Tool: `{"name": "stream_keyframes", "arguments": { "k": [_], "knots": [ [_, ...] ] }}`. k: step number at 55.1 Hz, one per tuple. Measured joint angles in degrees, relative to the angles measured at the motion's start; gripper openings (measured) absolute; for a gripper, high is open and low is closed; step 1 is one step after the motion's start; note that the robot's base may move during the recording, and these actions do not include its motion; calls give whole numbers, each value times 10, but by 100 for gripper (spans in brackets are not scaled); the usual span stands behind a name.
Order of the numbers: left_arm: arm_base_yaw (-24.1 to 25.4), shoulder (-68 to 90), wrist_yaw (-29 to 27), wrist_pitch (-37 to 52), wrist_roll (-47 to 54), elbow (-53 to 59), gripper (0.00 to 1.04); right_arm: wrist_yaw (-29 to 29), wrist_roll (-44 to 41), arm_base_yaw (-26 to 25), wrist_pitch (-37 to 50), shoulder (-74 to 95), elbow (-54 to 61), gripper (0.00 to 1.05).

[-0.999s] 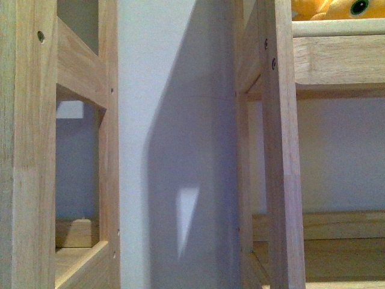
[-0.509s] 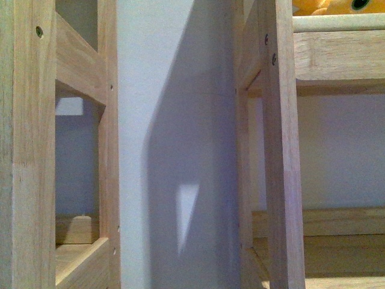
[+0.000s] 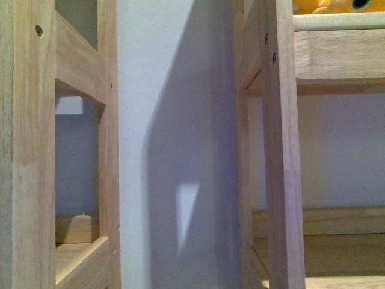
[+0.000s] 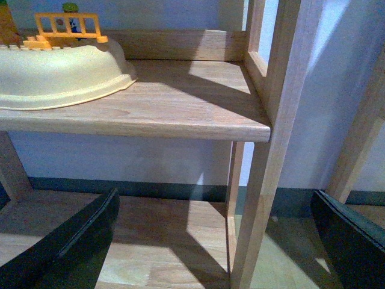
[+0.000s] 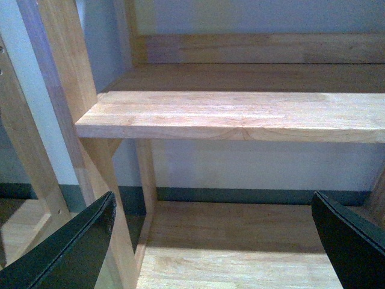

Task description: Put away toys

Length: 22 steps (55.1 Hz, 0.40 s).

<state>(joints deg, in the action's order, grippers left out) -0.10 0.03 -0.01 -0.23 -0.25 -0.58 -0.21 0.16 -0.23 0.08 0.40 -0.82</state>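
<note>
The toy, an orange-yellow plush animal [image 3: 337,6], shows only as a sliver at the top right of the front view, lying on the upper board of the right wooden shelf [image 3: 340,57]. Most of it is cut off by the frame. Neither arm appears in the front view. My left gripper [image 4: 216,241] is open in front of a shelf corner post, nothing between its black fingers [image 4: 72,241]. My right gripper [image 5: 216,241] is open too, facing a bare wooden shelf board [image 5: 240,114], with nothing between its fingers [image 5: 72,247].
A pale yellow plastic toy with orange railing [image 4: 57,69] sits on the shelf board in the left wrist view. Two wooden shelf frames [image 3: 27,150] stand either side of a white wall strip [image 3: 174,144]. A dark skirting board [image 5: 240,195] runs behind the lower boards.
The front view has shifted slightly downward relative to the scene: the plush toy and the shelf boards sit a little higher in the frame, so less of the toy shows.
</note>
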Motion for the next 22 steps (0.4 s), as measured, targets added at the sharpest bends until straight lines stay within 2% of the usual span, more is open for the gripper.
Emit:
{"name": "stream_keyframes", "arguments": {
  "k": [22],
  "knots": [
    [0, 0, 0, 0, 0, 0, 98, 0, 0, 0, 0, 0, 0, 98]
  ]
}}
